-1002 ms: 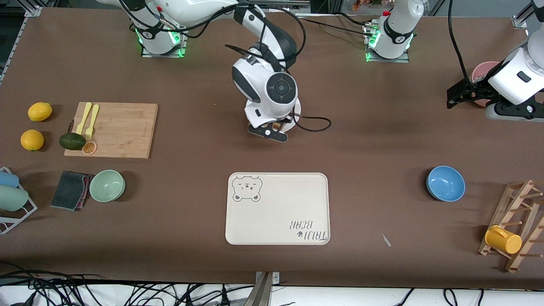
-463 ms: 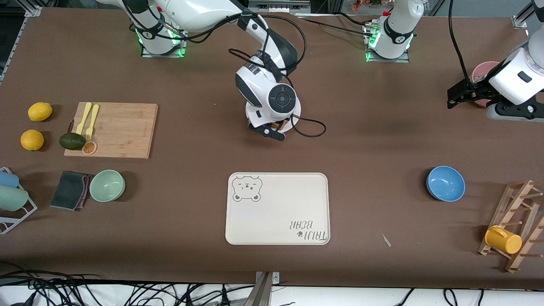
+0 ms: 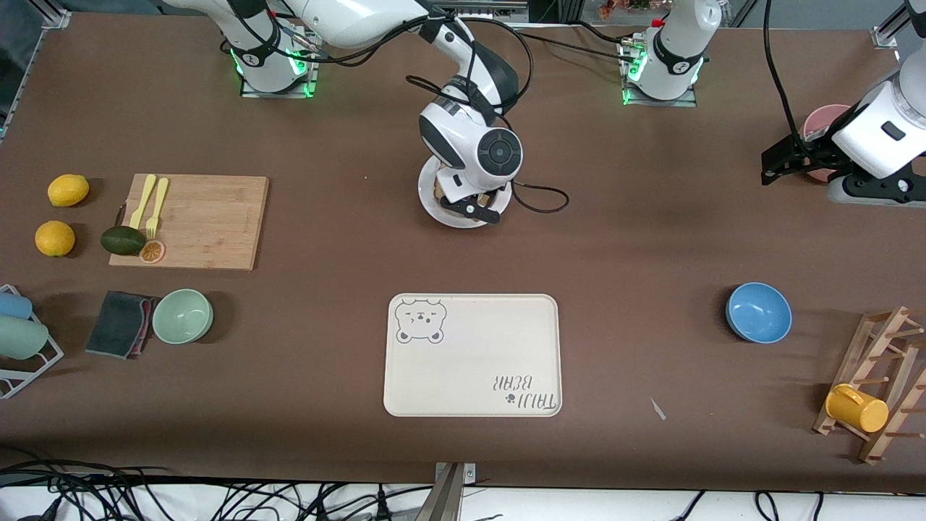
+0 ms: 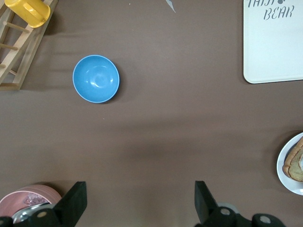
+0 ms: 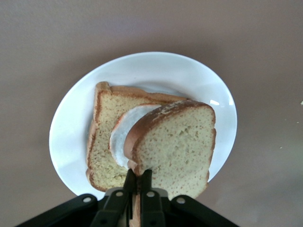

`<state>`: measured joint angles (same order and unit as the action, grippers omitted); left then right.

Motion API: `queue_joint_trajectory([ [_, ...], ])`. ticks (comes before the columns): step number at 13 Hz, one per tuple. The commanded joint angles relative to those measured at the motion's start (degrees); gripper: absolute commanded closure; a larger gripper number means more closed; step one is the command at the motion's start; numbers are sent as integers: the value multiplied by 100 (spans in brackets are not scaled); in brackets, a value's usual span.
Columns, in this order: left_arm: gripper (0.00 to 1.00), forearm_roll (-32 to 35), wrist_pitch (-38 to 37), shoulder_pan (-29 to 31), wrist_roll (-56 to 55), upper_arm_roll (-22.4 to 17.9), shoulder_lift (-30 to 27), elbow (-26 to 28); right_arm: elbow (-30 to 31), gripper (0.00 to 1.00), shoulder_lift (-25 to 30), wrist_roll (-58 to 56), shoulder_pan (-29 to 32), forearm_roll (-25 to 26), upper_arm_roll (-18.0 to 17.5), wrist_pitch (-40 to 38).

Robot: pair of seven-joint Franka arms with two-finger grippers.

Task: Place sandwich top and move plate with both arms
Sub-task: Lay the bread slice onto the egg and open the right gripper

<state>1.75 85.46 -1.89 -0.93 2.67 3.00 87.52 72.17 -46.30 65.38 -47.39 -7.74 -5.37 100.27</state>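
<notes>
The right gripper (image 5: 134, 189) is seen low over the plate (image 5: 71, 123), its two fingers (image 5: 124, 185) pinched together on the near edge of the sandwich top (image 5: 175, 142). The slice is held tilted over a second slice of bread (image 5: 106, 137) that lies flat on the plate and bears a white fried egg (image 5: 120, 137); the lower part of the held slice is laid across that egg, though firm contact cannot be told. In the front view the plate (image 3: 434, 206) is found on the table midway between the two arms' ends, farther from the front camera than the cream bear-print tray (image 3: 474, 354), and is largely covered by the right arm's wrist.

The left gripper (image 4: 137, 203) is kept waiting in the air at the left arm's end of the table, its fingers (image 4: 203, 201) spread wide with nothing between them. A pink dish (image 4: 28, 201) is seen just beside one finger, and a blue bowl (image 4: 96, 78) is seen on the bare table below
</notes>
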Motion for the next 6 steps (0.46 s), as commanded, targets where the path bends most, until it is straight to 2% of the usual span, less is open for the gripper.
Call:
queue_joint_trajectory([
  [1, 0, 88, -117, -31, -47, -3, 43, -147, 69, 0, 60, 45, 37, 18, 27, 54],
  [4, 0, 88, -117, -31, -47, -12, 43, -147, 25, 0, 340, -227, 343, 9, 45, -129],
  [6, 0, 88, -117, -31, -47, -12, 43, -147, 25, 0, 796, -525, 458, 27, 324, -735],
])
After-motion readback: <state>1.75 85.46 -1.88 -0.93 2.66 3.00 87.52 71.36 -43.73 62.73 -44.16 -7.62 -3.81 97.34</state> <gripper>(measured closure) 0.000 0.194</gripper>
